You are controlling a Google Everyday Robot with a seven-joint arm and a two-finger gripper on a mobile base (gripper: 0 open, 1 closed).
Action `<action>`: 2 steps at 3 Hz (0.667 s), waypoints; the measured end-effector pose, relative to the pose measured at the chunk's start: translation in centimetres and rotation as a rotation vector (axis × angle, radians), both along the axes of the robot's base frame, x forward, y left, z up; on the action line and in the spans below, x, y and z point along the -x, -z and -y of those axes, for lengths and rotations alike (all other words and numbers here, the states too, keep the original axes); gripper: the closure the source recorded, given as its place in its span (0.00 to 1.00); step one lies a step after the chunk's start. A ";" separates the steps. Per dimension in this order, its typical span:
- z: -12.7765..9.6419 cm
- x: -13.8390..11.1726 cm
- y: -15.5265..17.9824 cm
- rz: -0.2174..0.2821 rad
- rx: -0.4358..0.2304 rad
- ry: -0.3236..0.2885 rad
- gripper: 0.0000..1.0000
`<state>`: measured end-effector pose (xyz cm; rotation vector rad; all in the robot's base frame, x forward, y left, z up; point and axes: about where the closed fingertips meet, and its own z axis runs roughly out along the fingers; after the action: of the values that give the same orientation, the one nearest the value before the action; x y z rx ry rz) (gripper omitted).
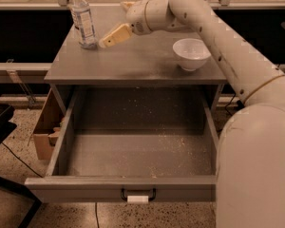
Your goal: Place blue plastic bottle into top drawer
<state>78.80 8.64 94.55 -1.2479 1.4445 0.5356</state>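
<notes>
The blue plastic bottle (83,22) stands upright at the back left of the cabinet top (137,63); it is clear, with a white cap and a bluish label. My gripper (113,25) is just to the right of the bottle, close to its lower half, with tan fingers (115,34) spread open and nothing held. The lower fingertip nearly touches the bottle's base. The top drawer (121,188) is pulled fully out below the top, with a crumb-speckled grey floor and a dark handle with a white tag on its front.
A white bowl (191,53) sits on the right of the cabinet top. A cardboard box (45,127) stands on the floor left of the drawer. My arm reaches in from the right across the top. A dark object lies at the far left.
</notes>
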 end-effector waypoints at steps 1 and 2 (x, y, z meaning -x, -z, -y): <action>-1.9 -2.9 1.8 -0.004 -0.028 -0.008 0.00; -4.2 -5.9 3.6 -0.009 -0.063 -0.022 0.00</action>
<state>84.68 12.86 90.94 -1.2141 1.4122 0.5984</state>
